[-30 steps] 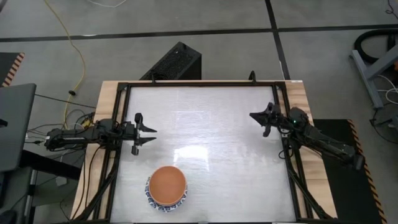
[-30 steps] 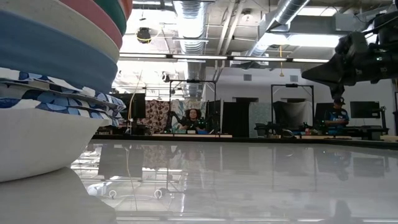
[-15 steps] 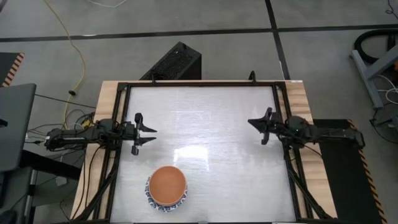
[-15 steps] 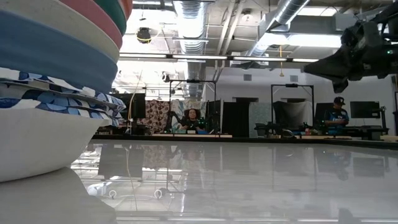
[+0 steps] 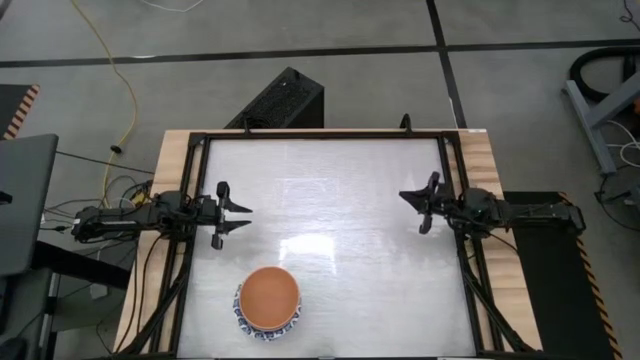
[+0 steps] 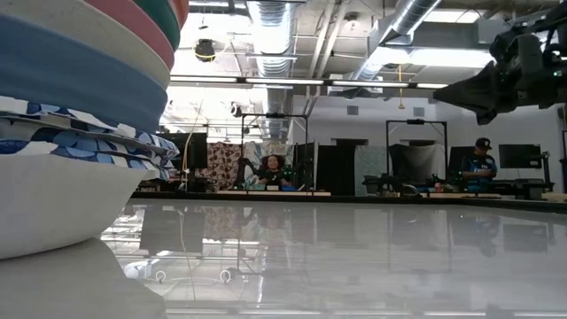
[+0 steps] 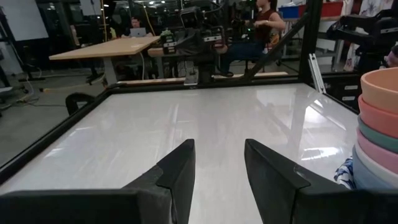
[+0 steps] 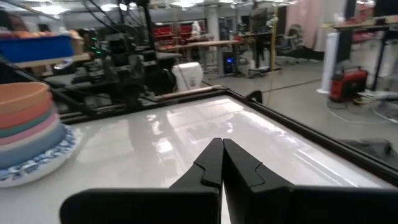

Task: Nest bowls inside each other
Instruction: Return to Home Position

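Note:
The bowls stand nested in one stack [image 5: 269, 300] near the table's front edge, left of the middle. An orange bowl lies on top, with pink, teal and blue rims [image 7: 379, 124] below it and blue-patterned white bowls [image 6: 71, 133] at the bottom. The lowest bowl's base rests on the table. My left gripper [image 5: 243, 218] hovers open at the table's left edge, pointing level toward the right, with nothing between its fingers [image 7: 219, 162]. My right gripper [image 5: 403, 196] hovers shut at the right edge, pointing level toward the left [image 8: 222, 144], apart from the stack [image 8: 28, 130].
A black frame [image 5: 320, 134] runs around the white glossy tabletop [image 5: 340, 200]. A black box [image 5: 280, 100] stands on the floor behind the far edge. People sit at benches [image 6: 275, 168] in the room beyond.
My right arm has swung about its base, so its gripper has shifted a little toward the table's near edge. It now points straight toward the left edge. The gripper has also rolled somewhat and stayed shut. The stack has not moved.

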You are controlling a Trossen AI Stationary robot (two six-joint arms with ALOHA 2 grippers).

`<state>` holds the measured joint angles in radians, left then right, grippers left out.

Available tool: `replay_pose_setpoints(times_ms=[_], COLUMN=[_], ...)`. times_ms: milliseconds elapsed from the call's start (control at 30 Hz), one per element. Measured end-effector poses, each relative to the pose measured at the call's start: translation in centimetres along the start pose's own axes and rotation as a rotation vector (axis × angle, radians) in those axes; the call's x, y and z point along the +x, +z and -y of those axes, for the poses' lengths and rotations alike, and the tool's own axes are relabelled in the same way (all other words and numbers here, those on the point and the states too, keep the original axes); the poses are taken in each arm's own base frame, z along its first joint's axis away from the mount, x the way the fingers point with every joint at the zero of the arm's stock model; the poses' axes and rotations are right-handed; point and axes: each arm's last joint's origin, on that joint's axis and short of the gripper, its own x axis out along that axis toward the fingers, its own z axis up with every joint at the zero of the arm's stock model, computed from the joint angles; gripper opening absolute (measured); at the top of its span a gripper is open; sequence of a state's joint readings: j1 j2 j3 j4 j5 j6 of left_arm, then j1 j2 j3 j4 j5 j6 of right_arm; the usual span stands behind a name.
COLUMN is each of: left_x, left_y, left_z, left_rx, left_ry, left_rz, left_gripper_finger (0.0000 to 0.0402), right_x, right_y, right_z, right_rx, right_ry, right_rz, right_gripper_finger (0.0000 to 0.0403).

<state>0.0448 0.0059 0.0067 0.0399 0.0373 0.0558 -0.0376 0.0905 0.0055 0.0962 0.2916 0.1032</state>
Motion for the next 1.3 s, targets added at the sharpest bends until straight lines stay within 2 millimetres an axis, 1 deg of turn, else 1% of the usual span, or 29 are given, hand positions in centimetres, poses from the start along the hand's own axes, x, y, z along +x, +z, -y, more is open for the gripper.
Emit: replay_pose_setpoints(times_ms=[133,367,533,600,700,800,933,1133,1300], left_x=[0.0,0.0,0.0,0.0,0.0,0.0,0.0,0.0,0.0], left_y=[0.0,0.0,0.0,0.0,0.0,0.0,-0.1,-0.1,-0.1], left_z=[0.0,0.0,0.0,0.0,0.0,-0.1,-0.2,-0.1,-0.1], left_rx=[0.000,0.000,0.000,0.000,0.000,0.000,0.000,0.000,0.000], left_ry=[0.000,0.000,0.000,0.000,0.008,0.024,0.053,0.053,0.053], left_rz=[0.000,0.000,0.000,0.000,-0.001,-0.005,-0.011,-0.012,-0.012], left_gripper_finger=[0.0130,0.0130,0.0130,0.0130,0.0130,0.0130,0.0130,0.0130,0.0130], right_x=[0.0,-0.1,-0.5,-0.5,-0.5,-0.4,-0.5,-0.5,-0.5], right_y=[0.1,0.5,1.1,1.0,0.3,0.2,0.2,0.2,0.2], right_z=[-0.1,0.2,0.1,0.1,0.1,-0.1,-0.2,-0.2,-0.2], right_rx=[0.008,0.021,0.013,0.009,0.035,0.043,0.003,-0.018,-0.079], right_ry=[0.044,0.025,0.095,0.104,0.100,0.134,0.152,0.145,0.151], right_rz=[0.009,0.055,0.120,0.105,0.035,0.012,0.023,0.024,0.025], right_gripper_finger=[0.0025,0.0025,0.0025,0.0025,0.0025,0.0025,0.0025,0.0025,0.0025])
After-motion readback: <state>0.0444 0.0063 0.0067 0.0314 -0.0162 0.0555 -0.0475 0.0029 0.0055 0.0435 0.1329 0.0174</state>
